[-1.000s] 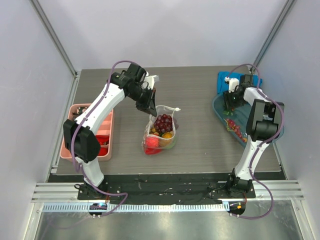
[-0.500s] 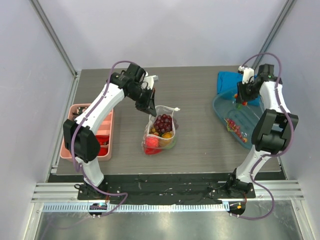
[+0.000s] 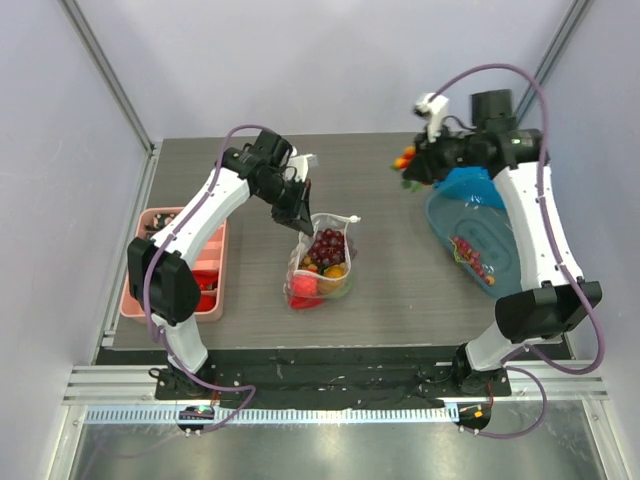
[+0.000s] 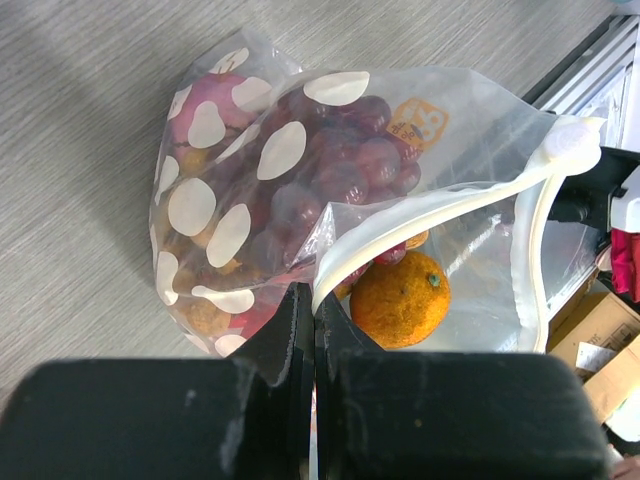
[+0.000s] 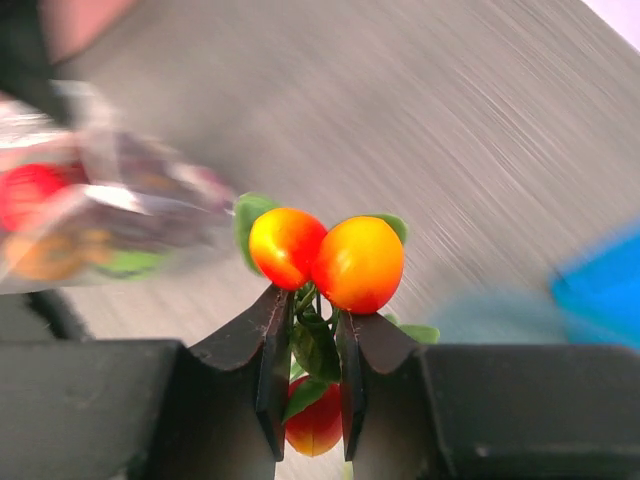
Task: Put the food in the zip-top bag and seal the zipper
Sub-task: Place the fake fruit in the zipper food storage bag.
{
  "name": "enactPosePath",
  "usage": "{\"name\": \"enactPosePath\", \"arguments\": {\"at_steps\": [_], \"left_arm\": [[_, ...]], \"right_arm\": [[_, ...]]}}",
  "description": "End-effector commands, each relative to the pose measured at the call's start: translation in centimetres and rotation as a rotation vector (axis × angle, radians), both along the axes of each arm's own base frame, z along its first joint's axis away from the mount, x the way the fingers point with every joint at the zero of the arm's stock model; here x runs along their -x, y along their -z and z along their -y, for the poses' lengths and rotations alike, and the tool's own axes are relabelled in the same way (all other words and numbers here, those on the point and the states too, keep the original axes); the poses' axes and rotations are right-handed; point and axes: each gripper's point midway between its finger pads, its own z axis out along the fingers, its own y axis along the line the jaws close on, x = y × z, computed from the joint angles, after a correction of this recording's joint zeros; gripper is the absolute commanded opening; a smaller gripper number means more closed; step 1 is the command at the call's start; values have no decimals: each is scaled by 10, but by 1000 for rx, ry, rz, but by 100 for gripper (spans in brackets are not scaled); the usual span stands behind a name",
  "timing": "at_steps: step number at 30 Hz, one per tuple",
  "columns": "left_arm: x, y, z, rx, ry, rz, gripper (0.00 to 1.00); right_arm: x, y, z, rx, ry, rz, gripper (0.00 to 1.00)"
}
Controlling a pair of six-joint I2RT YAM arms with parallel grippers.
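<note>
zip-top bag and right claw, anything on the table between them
Nothing: the top view shows only bare table between the zip-top bag and the right claw gripping fruit.

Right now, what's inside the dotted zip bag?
Inside the bag: a purple grape bunch, an orange fruit, a pink piece and something red low down. Its white dots and the grape bunch hide whatever lies beneath.
</note>
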Motion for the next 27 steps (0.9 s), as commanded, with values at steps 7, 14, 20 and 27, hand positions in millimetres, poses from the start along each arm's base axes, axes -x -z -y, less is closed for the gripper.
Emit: {"name": "enactPosePath", "arguments": {"at_steps": [7, 14, 20, 27], "left_arm": [[-4, -11, 4, 50, 9, 42, 0], [-7, -14, 3, 43, 6, 47, 0], [-7, -12, 4, 51, -1, 31, 0], [-9, -16, 7, 64, -6, 31, 0]], "right_arm": [[86, -4, -153, 67, -436, 93, 26], [130, 32, -185, 129, -597, 37, 25], [156, 50, -208, 169, -673, 31, 25], [145, 82, -224, 207, -656, 19, 28]]}}
